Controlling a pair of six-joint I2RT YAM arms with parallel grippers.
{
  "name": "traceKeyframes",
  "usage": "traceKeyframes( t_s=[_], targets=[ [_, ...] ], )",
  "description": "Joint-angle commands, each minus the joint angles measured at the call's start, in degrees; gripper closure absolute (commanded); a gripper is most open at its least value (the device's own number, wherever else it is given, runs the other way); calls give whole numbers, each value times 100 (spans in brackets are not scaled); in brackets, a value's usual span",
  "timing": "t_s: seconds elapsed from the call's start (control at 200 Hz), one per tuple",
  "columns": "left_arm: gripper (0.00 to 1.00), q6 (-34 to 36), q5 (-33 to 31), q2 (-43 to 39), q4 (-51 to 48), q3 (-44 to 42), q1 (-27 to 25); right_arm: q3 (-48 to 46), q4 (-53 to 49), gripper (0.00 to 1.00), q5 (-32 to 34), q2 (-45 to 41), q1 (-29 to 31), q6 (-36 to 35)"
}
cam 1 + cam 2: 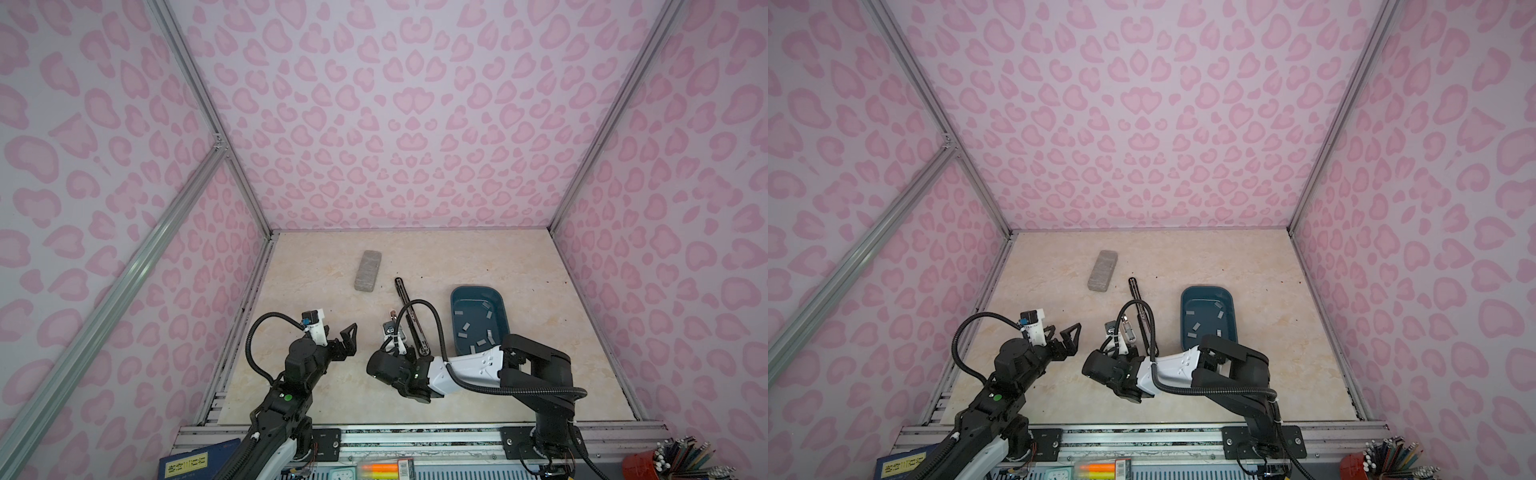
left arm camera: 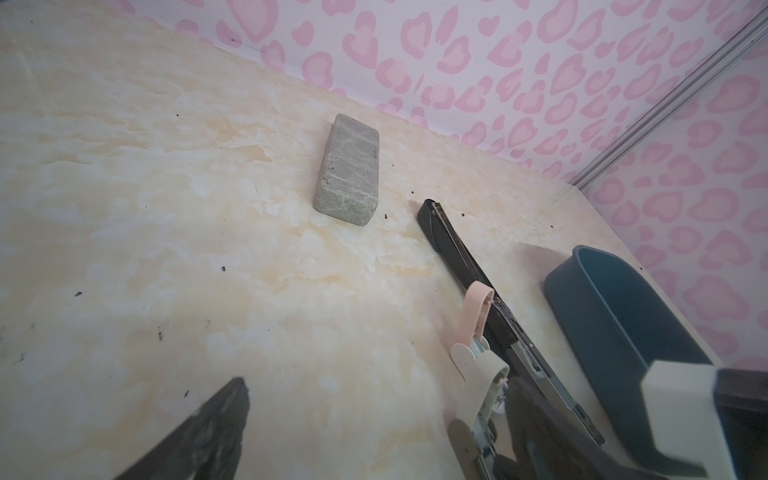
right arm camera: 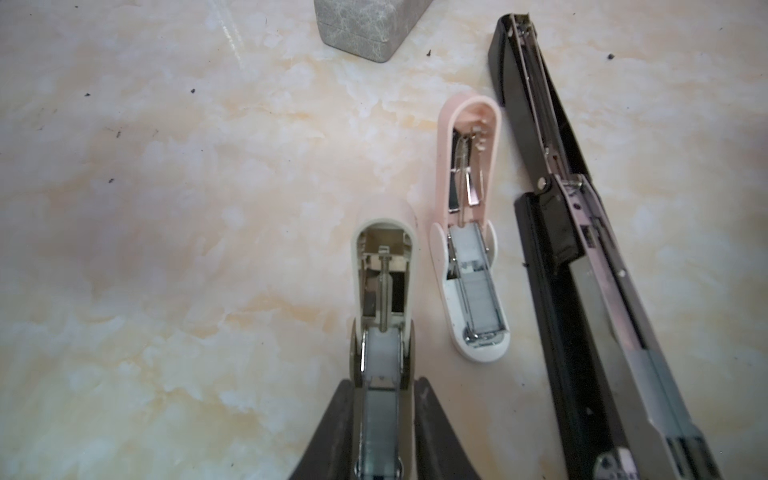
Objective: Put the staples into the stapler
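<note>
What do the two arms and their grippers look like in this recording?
Both arms are black-jointed; the left arm carries a green dot, the right arm a white shell. A black ribbed cable loops along each. The left gripper and right gripper have black triangular fingers.

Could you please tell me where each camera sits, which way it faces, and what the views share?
Top views: high above the robot's base, looking down and forward at the table; left arm, right arm, open left tool and blue tray show.
Left wrist: on the left arm, facing the far wall past the grey block; its fingers edge in.
Right wrist: on the right arm, looking along the right tool, whose fingers flank a cream stapler beside a pink stapler.
Shared: every view shows the black stapler.
</note>
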Motion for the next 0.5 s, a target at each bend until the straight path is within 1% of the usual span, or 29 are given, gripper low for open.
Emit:
traceKeyframes(
  t_s=[0.0,0.22,0.3,0.35,0.405,0.495],
  targets=[
    [3,-35,-21,-1,216,34,0,-62,7,73,158,-31,9,24],
    [3,-32,-20,7,212,38,-7,-18,17,76,182,-6,-24,-2],
    [3,-35,-20,19,212,41,-9,-52,41,76,172,-38,-26,-23],
    [3,-35,-33,29,216,43,-9,-162,199,74,101,-106,-18,-122],
    [3,-35,-75,42,220,51,-9,-356,509,65,6,-217,8,-290],
    [3,-26,-167,111,259,81,-9,-705,930,57,-173,-426,35,-567]
  ],
)
